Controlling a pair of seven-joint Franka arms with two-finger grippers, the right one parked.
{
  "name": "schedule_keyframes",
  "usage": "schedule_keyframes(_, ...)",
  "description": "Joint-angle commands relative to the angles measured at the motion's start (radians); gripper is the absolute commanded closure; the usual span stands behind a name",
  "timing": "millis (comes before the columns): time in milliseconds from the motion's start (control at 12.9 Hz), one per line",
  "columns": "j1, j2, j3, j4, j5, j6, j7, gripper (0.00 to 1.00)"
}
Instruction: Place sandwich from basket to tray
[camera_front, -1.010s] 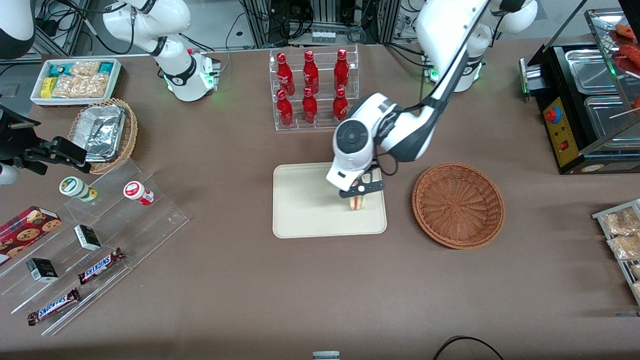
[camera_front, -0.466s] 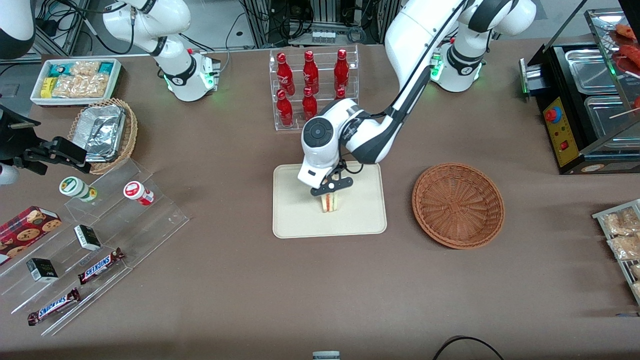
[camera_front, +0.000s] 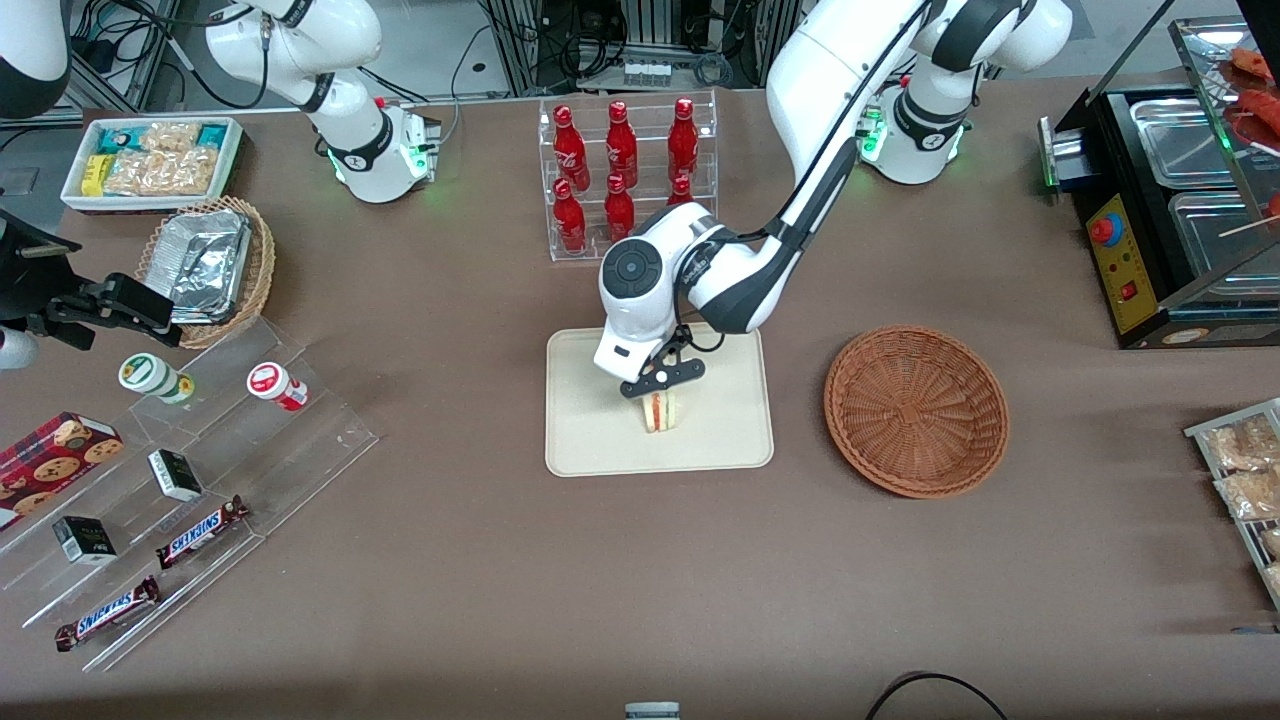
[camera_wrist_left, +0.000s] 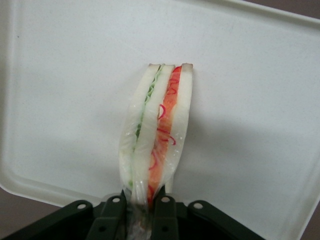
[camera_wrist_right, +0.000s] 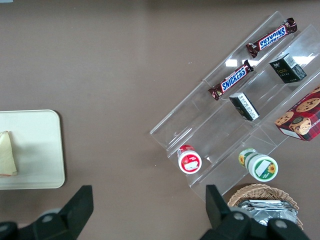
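Observation:
The sandwich (camera_front: 659, 411) (camera_wrist_left: 155, 130), a plastic-wrapped wedge with green, orange and red filling, stands on edge over the middle of the cream tray (camera_front: 590, 440) (camera_wrist_left: 240, 75). My gripper (camera_front: 660, 383) (camera_wrist_left: 142, 210) is directly above it, shut on the sandwich's upper end, with a black finger pressed to each bread face. Whether the sandwich's lower edge touches the tray I cannot tell. The reddish-brown basket (camera_front: 916, 409) sits beside the tray toward the working arm's end of the table, with nothing in it. In the right wrist view the sandwich (camera_wrist_right: 7, 154) shows on the tray (camera_wrist_right: 45, 150).
A clear rack of red bottles (camera_front: 625, 175) stands farther from the front camera than the tray, close to my arm's elbow. Stepped acrylic shelves with snacks (camera_front: 180, 470) and a tan basket of foil containers (camera_front: 210, 268) lie toward the parked arm's end.
My gripper carried the sandwich from the tray's edge nearest the basket to the tray's middle, then sank slightly. It stays shut on the sandwich.

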Motion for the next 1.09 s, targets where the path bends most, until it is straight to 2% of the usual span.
schedule_keyframes(0, -0.015, 0.009, 0.010, 0.024, 0.052, -0.009, -0.036, 0.00)
schedule_keyframes(311, -0.012, -0.029, 0.010, 0.029, 0.052, -0.024, -0.027, 0.00)
schedule_keyframes(621, -0.001, -0.153, 0.012, 0.026, 0.053, -0.182, 0.015, 0.00)
schedule_keyframes(777, 0.045, -0.212, 0.012, 0.028, 0.036, -0.272, 0.159, 0.00)
schedule_keyframes(1010, 0.140, -0.291, 0.013, 0.014, 0.029, -0.398, 0.200, 0.00)
